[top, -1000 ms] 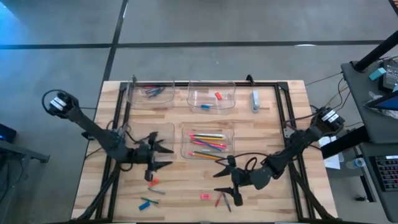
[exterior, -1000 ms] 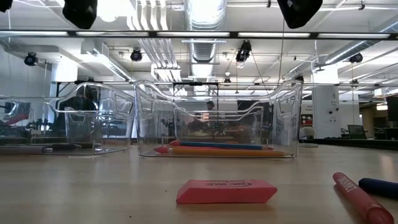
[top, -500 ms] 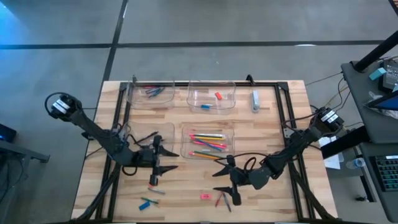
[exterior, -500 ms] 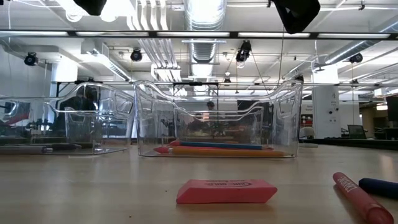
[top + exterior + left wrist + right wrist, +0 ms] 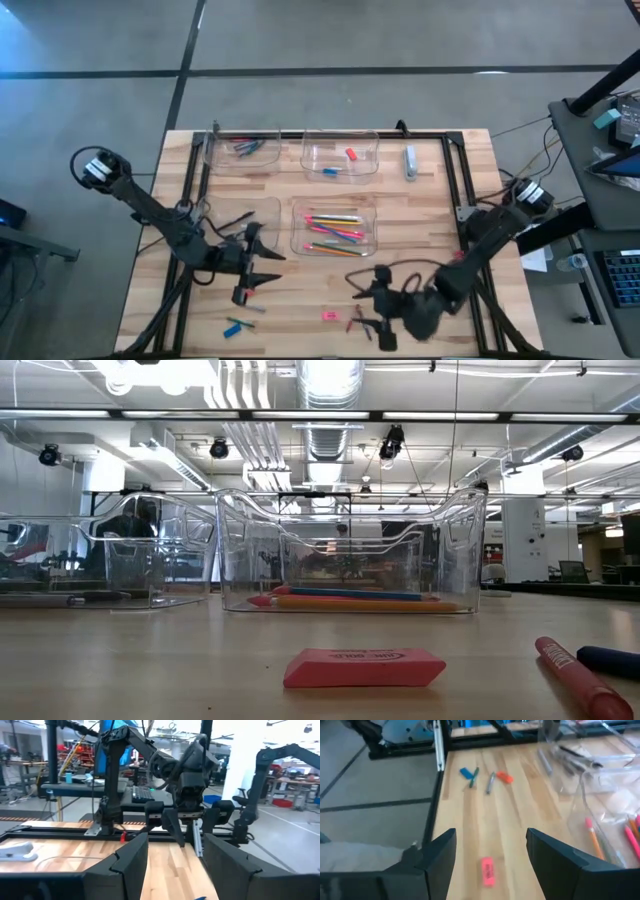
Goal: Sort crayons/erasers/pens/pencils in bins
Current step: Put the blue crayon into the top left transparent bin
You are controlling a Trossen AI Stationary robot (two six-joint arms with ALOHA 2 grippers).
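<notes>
My left gripper (image 5: 272,268) is open and empty over the table's left half, beside the clear bin (image 5: 235,215) under its arm. My right gripper (image 5: 360,302) is open and empty, above the pink eraser (image 5: 488,871), which lies flat on the table (image 5: 365,667). A red crayon (image 5: 578,678) and a dark stick (image 5: 610,659) lie by the eraser. Blue and teal crayons (image 5: 468,773), a grey pen (image 5: 490,782) and an orange piece (image 5: 505,777) lie near the left front corner. Pencils lie in the middle bin (image 5: 335,230).
Two far bins stand at the back: one (image 5: 242,150) holds pens and crayons, the other (image 5: 340,157) a red eraser and a blue piece. A pale oblong item (image 5: 410,160) lies at the far right. A black frame (image 5: 455,190) runs along the table's sides.
My right gripper has swung toward the table's near edge, over the pink eraser, moving fast enough to blur. My left gripper has gone a little toward the near edge. Both have left the top of the low view. Both stay open. No object has moved.
</notes>
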